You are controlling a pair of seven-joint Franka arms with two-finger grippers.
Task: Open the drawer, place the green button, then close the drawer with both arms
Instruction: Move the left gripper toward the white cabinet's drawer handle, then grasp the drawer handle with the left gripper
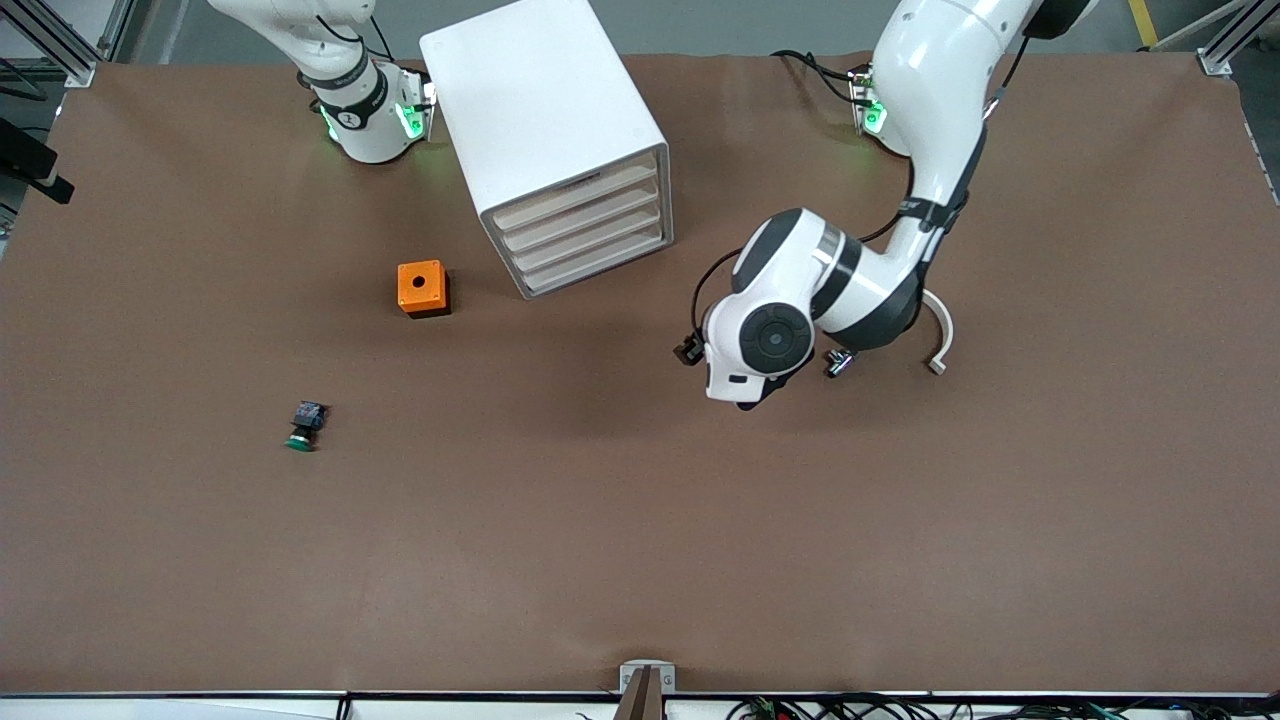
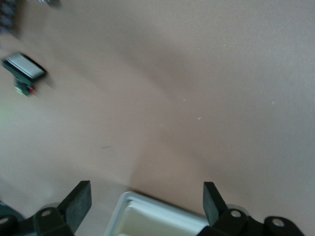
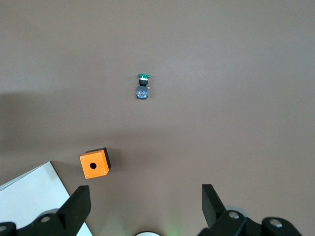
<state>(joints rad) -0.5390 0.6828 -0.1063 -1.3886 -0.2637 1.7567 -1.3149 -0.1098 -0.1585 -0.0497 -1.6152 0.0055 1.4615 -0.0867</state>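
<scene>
Drawer [image 1: 597, 263] shut. Bring left gripper [image 2: 147, 199], fingers apart, square to its front strip; right gripper [image 3: 146, 201] waits, apart, up by cabinet [image 1: 545, 120].

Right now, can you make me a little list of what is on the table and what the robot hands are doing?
drawer: lowest of four in the white cabinet, shut
button: lying on the table, nearer the front camera than the orange box
black switch: beside the left arm
left end effector: open, above the table near the cabinet
right end effector: open, empty, high above the orange box
</scene>
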